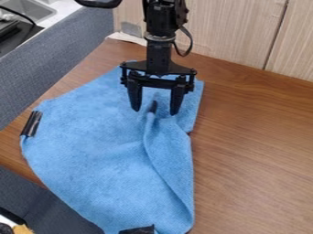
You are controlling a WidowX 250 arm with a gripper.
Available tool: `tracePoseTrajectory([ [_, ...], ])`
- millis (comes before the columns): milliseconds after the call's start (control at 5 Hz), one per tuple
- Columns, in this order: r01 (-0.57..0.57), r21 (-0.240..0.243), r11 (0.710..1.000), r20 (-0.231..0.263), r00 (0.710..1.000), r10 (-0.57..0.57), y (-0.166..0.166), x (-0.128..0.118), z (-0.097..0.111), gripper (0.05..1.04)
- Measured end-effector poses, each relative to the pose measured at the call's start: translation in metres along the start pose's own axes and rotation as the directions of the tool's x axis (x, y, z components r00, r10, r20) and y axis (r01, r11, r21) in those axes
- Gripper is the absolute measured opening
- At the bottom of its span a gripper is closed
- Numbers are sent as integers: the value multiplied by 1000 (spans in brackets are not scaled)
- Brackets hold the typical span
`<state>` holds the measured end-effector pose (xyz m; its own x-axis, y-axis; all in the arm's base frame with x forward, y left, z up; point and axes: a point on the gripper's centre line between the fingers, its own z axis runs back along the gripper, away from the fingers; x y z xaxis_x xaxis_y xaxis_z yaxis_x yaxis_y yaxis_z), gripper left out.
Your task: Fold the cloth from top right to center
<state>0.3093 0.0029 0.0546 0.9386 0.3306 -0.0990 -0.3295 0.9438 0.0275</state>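
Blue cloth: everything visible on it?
The cloth is light blue, finely textured, towel-like, spread on the brown table, its lower left past the edge. A raised fold runs from between the gripper's parted fingers down its right side. One black strip sits at its left corner, a black patch at the bottom. Finger contact: can't tell.

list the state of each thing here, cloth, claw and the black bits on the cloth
cloth: partly folded, right side turned inward, rest spread out
claw: open, over the cloth
dark tab: between the claw's spread fingers, ungripped
left black strip: at cloth's left corner
bottom black strip: at cloth's lower edge
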Motion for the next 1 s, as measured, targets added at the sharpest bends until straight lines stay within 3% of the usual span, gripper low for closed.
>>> tracePoseTrajectory([
  [200, 5, 12, 1000, -1, 1000, -5, 2, -1, 1, 1001],
  [800, 90, -6, 996, 165, 982, -87, -13, 0, 65, 1000],
  [1000, 77, 4, 997, 200, 977, -76, -14, 1, 70, 1000],
])
